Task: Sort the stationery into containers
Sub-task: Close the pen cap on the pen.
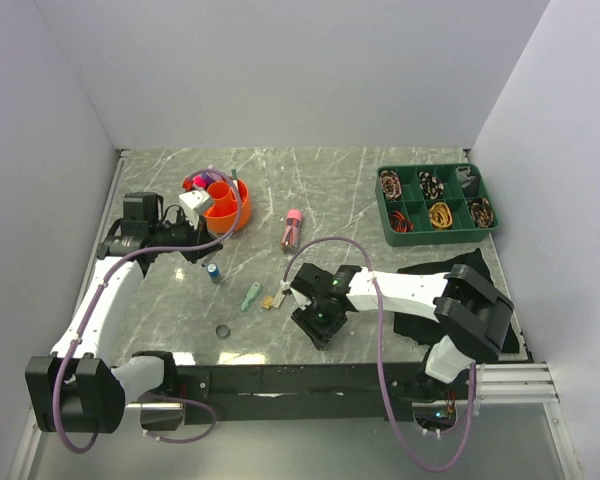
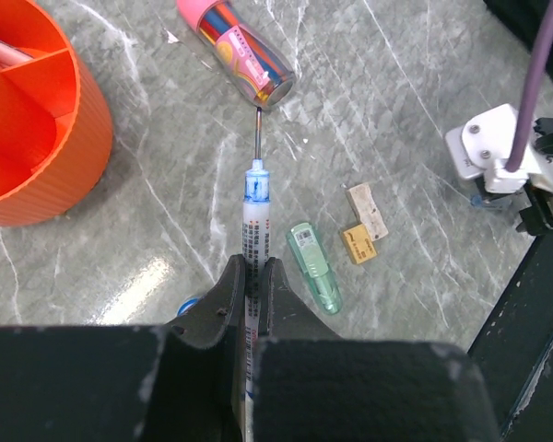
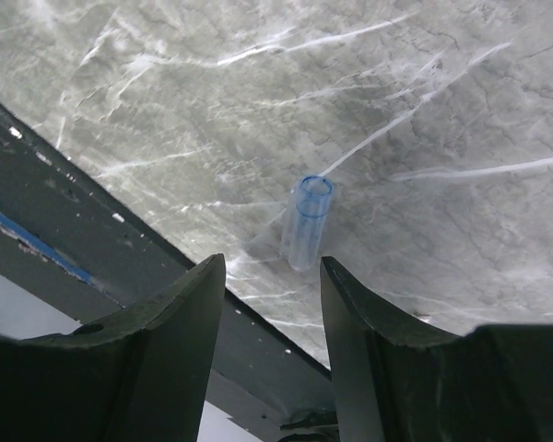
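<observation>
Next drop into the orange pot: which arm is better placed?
Left. The left gripper is shut on a white pen beside the orange pot. The right gripper is open and empty, over a clear blue cap near the table's front edge, farther from the pot.

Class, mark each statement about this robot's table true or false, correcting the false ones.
1. The left gripper is shut on a thin white pen with a blue tip. True.
2. The right gripper holds the small clear blue cylinder. False: its jaws stand open and the cylinder sits on the grey marble table beyond them.
3. The pink-capped tube lies inside the round orange plastic pot. False: it lies on the table outside the pot.
4. A translucent green clip lies beside a small yellow eraser. True.
</observation>
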